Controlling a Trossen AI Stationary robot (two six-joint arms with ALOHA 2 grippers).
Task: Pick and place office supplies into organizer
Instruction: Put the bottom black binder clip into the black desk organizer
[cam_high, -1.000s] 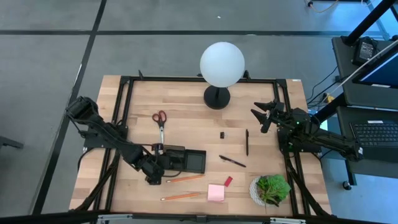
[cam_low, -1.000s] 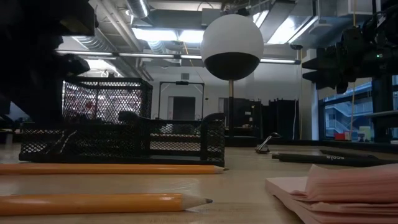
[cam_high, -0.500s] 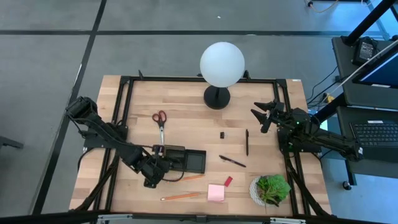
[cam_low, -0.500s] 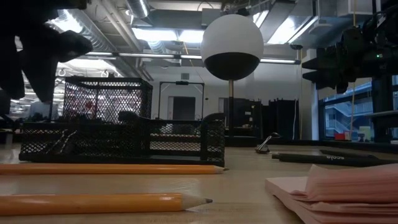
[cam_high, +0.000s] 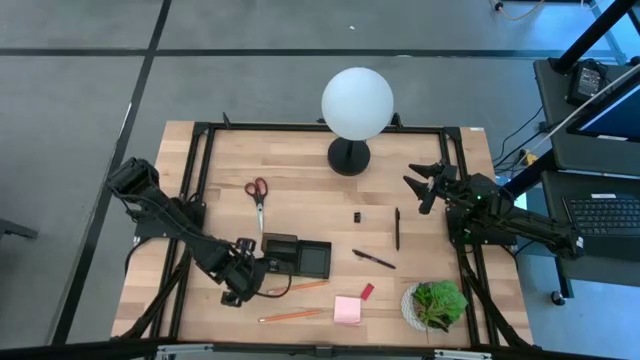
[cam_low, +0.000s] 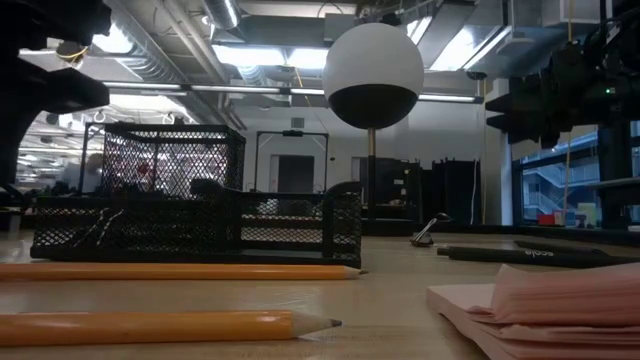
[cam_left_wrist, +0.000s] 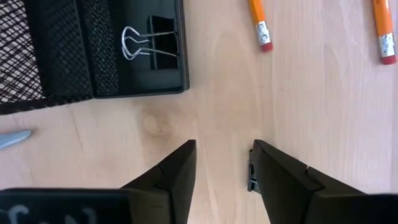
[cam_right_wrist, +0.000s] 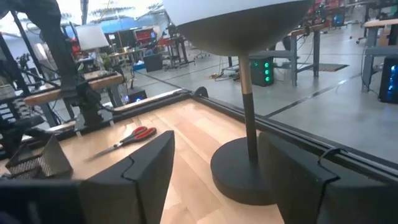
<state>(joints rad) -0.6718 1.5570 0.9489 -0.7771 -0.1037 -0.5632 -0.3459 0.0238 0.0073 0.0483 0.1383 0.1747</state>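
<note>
Black wire mesh forms the low compartmented organizer (cam_high: 296, 256) at lower centre of the high view, a black binder clip (cam_left_wrist: 153, 45) with silver wire handles already lying in one bay. The left gripper (cam_high: 240, 283) sits just off the tray's lower-left corner, fingers parted and holding nothing. Two orange pencils (cam_high: 296, 287) lie close to its right; red-handled scissors (cam_high: 258, 197) lie above. The right gripper (cam_high: 428, 187) waits part open and empty at right. One risk, I judge: a low sweep toward the nearer pencil could roll it or nudge the tray.
</note>
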